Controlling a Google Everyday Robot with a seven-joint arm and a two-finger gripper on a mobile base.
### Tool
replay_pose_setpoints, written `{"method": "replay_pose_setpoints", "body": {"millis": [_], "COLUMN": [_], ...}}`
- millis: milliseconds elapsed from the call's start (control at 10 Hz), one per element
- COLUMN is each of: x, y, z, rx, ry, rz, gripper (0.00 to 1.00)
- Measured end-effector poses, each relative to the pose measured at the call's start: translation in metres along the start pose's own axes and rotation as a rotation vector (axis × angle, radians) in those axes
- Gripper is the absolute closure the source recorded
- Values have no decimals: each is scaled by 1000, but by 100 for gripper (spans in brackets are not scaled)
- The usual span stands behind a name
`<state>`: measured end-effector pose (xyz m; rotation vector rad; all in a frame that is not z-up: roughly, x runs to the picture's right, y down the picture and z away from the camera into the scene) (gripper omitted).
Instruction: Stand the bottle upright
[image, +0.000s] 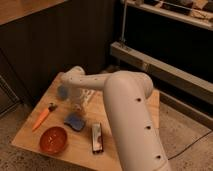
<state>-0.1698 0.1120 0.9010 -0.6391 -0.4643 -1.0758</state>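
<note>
Hovering tool (75, 102) beside slender bottle (85, 96)

Arm (127, 107): white, reaching from near right toward far left, bent at wrist.
Gripper (76, 102): pointed down, left of centre.

On the table (131, 156): bowl (53, 139) at front left, carrot (42, 116) behind it by the left edge, sponge (75, 120) right of the carrot, bar (97, 137) front of centre, right of the bowl. Behind the sponge, bottle (86, 96), mostly hidden under the arm (127, 107). Hand (71, 98) low over the table's middle, just behind the sponge and at the bottle. Arm stretching from front right across to the hand. Behind the table, a wall; to the right rear, shelving (165, 60).
</note>
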Motion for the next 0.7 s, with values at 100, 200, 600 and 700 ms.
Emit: {"method": "replay_pose_setpoints", "body": {"millis": [100,200,600,700], "x": [1,1,1,1], "y": [1,1,1,1], "z": [0,0,1,1], "rx": [-1,-1,-9,-12], "ry": [-2,-5,-17,-19], "rz": [1,2,1,0], "gripper": [35,35,47,47]}}
